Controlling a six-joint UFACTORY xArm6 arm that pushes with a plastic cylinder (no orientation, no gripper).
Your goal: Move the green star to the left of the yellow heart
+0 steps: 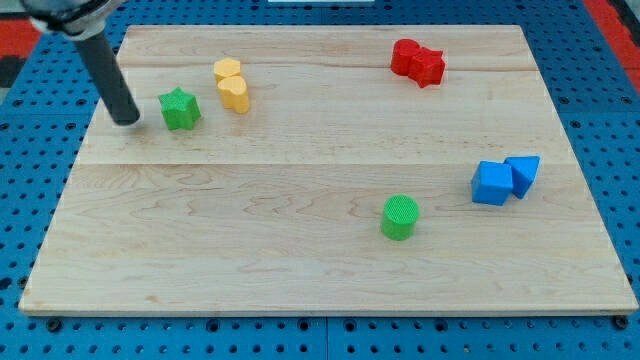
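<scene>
The green star [180, 108] lies near the view's upper left on the wooden board. The yellow heart [234, 93] sits just right of it and a little higher, with a small gap between them. A yellow hexagon-like block [227, 70] touches the heart from above. My tip [128, 120] is moving low over the board just left of the green star, a short gap away, not touching it.
Two red blocks [417, 62] sit together at the view's top right. A blue cube [490, 183] and a blue triangle [523, 174] touch at the right. A green cylinder [400, 217] stands at lower centre-right. The board's left edge [75, 165] is near the tip.
</scene>
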